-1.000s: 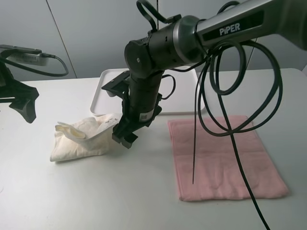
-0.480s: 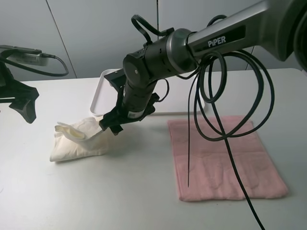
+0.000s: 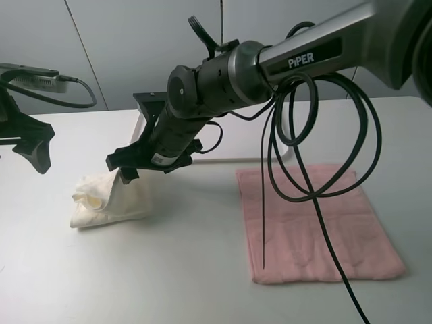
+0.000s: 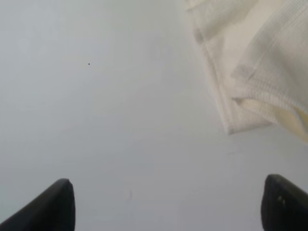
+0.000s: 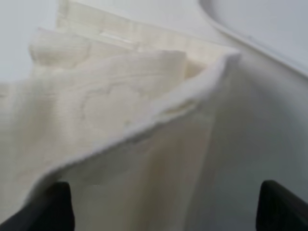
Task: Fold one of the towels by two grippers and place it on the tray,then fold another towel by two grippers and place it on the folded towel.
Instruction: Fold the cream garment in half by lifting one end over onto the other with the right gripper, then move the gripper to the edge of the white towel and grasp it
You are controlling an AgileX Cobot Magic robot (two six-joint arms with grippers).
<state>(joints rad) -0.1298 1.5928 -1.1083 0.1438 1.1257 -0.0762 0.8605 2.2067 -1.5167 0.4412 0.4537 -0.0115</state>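
The pale grey desk (image 3: 169, 270) stood before grey wall panels (image 3: 135, 47); left hand (image 4: 168, 204) gaped empty, right hand (image 5: 163, 204) gaped over the cream towel (image 3: 111, 202).

Lab: white table (image 3: 189, 277), grey panelled wall (image 3: 135, 54).

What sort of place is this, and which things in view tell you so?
Probably a robotics lab test bench: a black robot arm lettered PIPER reaches over a plain white table, where a cream towel and a pink towel are laid out as practice items.
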